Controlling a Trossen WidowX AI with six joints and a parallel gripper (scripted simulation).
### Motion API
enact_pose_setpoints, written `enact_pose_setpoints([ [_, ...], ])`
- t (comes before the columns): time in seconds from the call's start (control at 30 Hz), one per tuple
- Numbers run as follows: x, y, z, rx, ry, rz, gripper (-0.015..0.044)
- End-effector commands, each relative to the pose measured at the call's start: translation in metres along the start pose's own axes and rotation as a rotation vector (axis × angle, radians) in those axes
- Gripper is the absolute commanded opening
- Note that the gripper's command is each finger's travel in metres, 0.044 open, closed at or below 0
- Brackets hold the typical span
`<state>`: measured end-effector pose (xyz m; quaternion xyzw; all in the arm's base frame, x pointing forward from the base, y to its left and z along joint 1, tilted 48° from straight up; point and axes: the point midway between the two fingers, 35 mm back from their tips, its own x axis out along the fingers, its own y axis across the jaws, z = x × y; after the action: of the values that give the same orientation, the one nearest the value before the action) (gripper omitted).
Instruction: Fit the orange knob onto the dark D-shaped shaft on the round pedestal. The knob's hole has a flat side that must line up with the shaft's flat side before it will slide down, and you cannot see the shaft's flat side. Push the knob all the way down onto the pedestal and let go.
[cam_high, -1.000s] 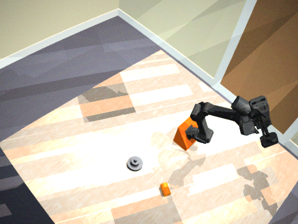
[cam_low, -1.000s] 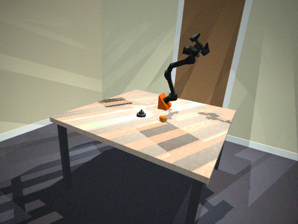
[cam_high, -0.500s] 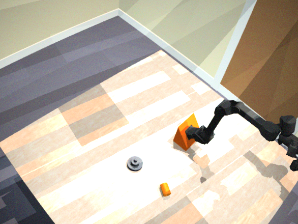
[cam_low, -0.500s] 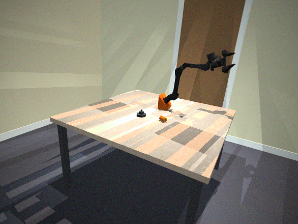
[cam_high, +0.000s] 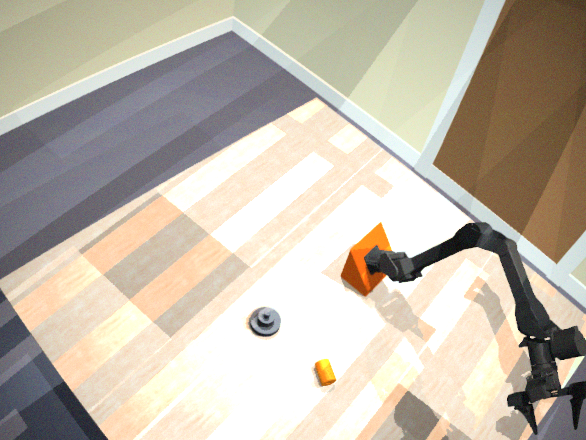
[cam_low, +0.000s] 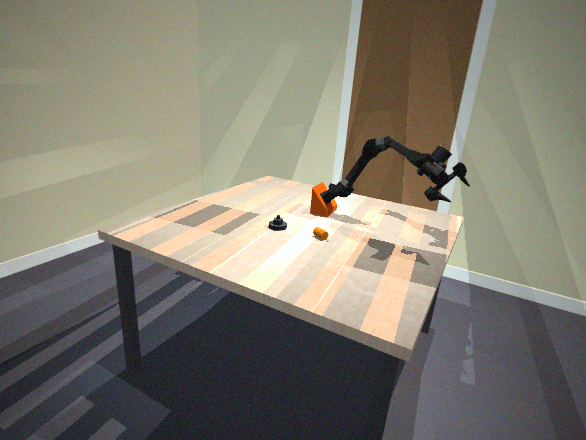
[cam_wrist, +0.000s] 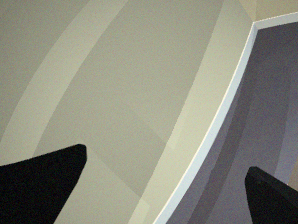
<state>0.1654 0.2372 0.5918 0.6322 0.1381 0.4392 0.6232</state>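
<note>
The orange knob (cam_high: 325, 372) (cam_low: 320, 233) lies on its side on the table. The round dark pedestal (cam_high: 256, 327) (cam_low: 278, 226) stands upright a short way from it, with the shaft (cam_high: 266, 314) (cam_low: 278, 217) pointing up from its stepped middle. The shaft's flat side cannot be made out. My gripper (cam_high: 556, 430) (cam_low: 459, 194) (cam_wrist: 168, 167) is wide open and empty, raised high at the table's right side, far from both knob and pedestal. The wrist view shows neither of them, only wall and floor beyond the fingers.
The arm's orange wedge-shaped base (cam_high: 354, 270) (cam_low: 317, 202) stands on the table behind the knob and pedestal. The arm stretches from it to the right. Shadows of the arm fall on the table's right part. Walls and a brown door are behind.
</note>
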Motion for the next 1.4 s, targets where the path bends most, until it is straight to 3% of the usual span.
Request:
enact_pose_setpoints([
  [0.0, 0.025, -0.071, 0.014, -0.011, -0.009, -0.22, 0.044],
  [0.2, 0.034, -0.19, 0.052, 0.062, -0.052, -0.589, 0.044],
  [0.37, 0.009, -0.284, 0.09, 0.234, -0.13, -0.901, 0.044],
  [0.57, -0.056, -0.378, 0.133, 0.56, -0.291, -1.261, 0.044],
  [0.8, -0.171, -0.449, 0.165, 1.199, -0.605, -1.625, 0.044],
  [0.93, -0.207, -0.458, 0.172, 1.525, -0.754, -1.709, 0.044],
  [1.37, -0.2, -0.476, 0.159, 1.541, -0.759, -1.711, 0.044],
])
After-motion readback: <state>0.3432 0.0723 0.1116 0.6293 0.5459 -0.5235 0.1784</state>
